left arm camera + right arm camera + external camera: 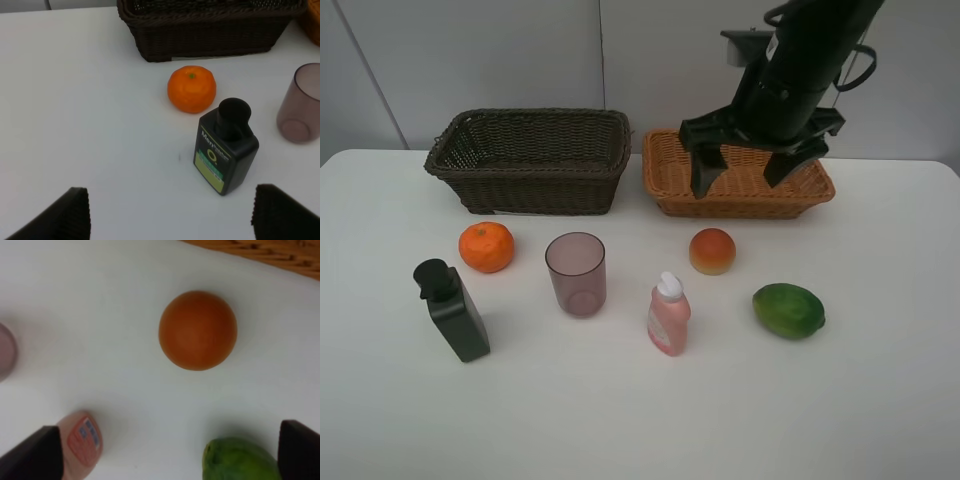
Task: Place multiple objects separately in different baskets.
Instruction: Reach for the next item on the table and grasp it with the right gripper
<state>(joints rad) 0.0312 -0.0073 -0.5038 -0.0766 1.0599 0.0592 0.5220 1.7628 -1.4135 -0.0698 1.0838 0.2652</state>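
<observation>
On the white table stand an orange mandarin (486, 246), a black pump bottle (452, 311), a mauve cup (576, 273), a pink white-capped bottle (668, 315), a red-yellow peach (712, 250) and a green oval fruit (788, 310). The dark brown basket (532, 158) and the light tan basket (672, 190) stand side by side at the back. My right gripper (745, 168) is open and empty, high over the table in front of the tan basket; its view shows the peach (198, 330), the green fruit (240, 460) and the pink bottle (80, 445). My left gripper (170, 215) is open and empty, out of the high view, facing the black bottle (225, 147) and the mandarin (191, 89).
The table's back edge meets a grey-white wall behind the baskets. The left wrist view shows the dark basket (210, 35) and the cup (300, 105) beyond the bottle. The right wrist view shows the tan basket's rim (270, 252).
</observation>
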